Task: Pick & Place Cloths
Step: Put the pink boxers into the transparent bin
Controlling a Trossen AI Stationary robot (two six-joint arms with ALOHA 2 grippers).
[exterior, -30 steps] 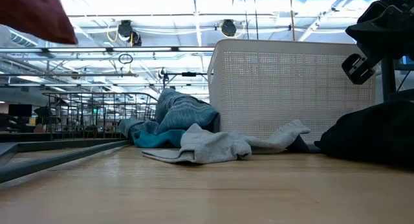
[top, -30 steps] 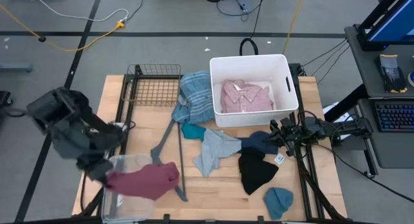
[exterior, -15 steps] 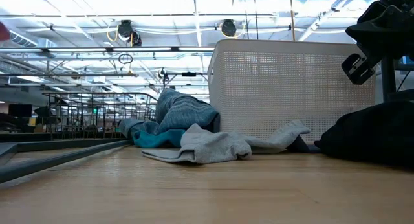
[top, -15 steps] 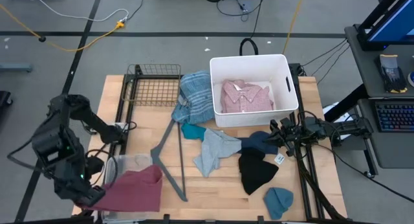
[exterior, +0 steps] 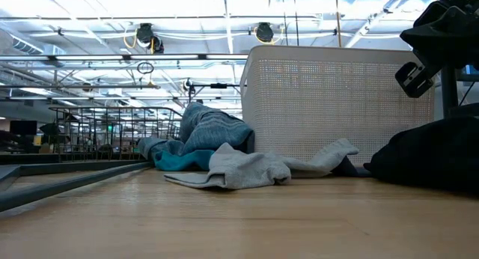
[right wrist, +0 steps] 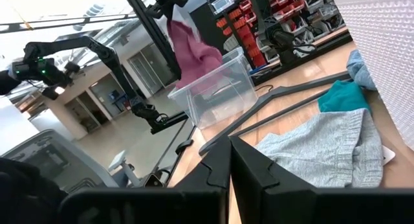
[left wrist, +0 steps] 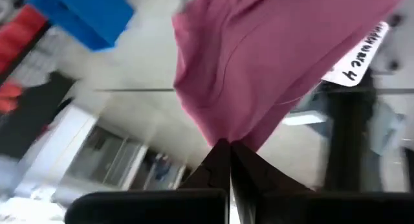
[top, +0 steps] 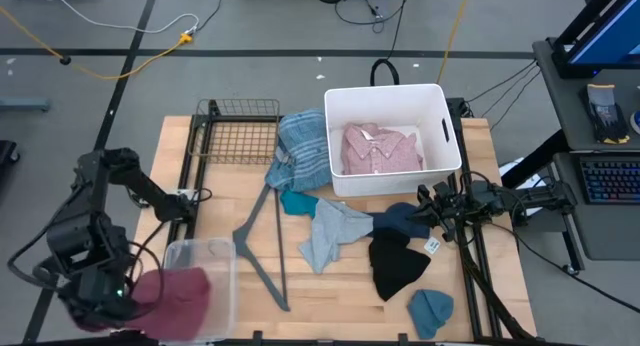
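Swung back toward the table's near left corner since a second ago, the left gripper [top: 128, 294] stays clamped on the maroon cloth [top: 172, 296], which now hangs over the clear plastic bin [top: 215, 261] rather than spread across the boards. Beyond it lie the grey hanger bar [top: 262, 248], a grey-blue piece [top: 325, 236], a teal piece [top: 297, 202] and the black beanie [top: 393, 263]. At the right edge the right gripper [top: 432, 214] waits, fingers together, beside a navy piece [top: 398, 219]. Farthest back, the pink shirt [top: 380, 149] rests in the white tub [top: 440, 111], the blue-plaid shirt [top: 299, 146] against its wall.
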